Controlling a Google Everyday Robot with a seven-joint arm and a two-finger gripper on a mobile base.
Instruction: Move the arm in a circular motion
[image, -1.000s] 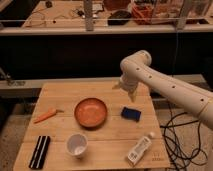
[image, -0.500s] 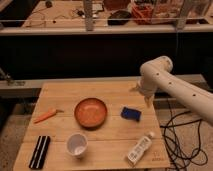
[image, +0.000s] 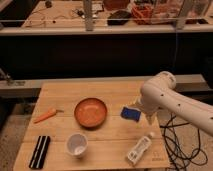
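Observation:
The cream-white arm (image: 172, 100) of thick smooth links with small dark dots comes in from the right edge. Its rounded elbow sits above the wooden table's (image: 115, 137) right edge. The gripper (image: 149, 120) is the two spread, pointed fingers, hanging down from the elbow over the table's right side, just right of a blue sponge (image: 131, 113) and above a white bottle (image: 139, 149).
On the table stand an orange bowl (image: 91, 112), a white cup (image: 77, 145), an orange carrot (image: 46, 115) at the left and a black flat object (image: 39, 151) at the front left. Black cables (image: 182, 145) lie on the floor at right. A railing and cluttered bench stand behind.
The arm has swung right. Its elbow moved further right, to the table's right edge, and the gripper now points down beside the blue sponge.

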